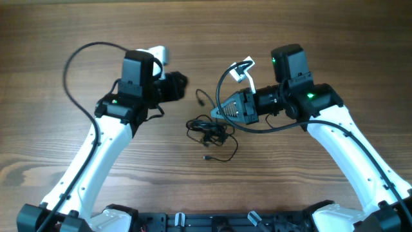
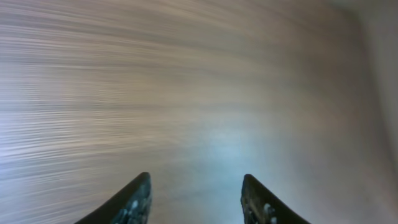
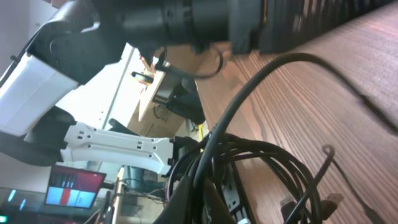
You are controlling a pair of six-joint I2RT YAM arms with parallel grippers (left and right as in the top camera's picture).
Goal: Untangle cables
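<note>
The cables (image 1: 207,129) are thin black cords hanging in a loose tangle from my right gripper, above the table's middle. One loop trails to a small plug (image 1: 207,157), and a short end (image 1: 201,97) shows just above the tangle. My right gripper (image 1: 214,115) points left at the tangle's upper edge. In the right wrist view it (image 3: 199,190) is shut on a strand of the cables (image 3: 273,155), which coil in front of the fingers. My left gripper (image 1: 185,84) hovers left of the tangle. It (image 2: 196,186) is open over bare wood, with nothing between its fingers.
A thin cord arcs up from the right gripper to a dark plug end (image 1: 247,65). A thicker black robot cable (image 1: 84,55) loops at the upper left of the wooden table (image 1: 322,32). The left wrist view is motion-blurred.
</note>
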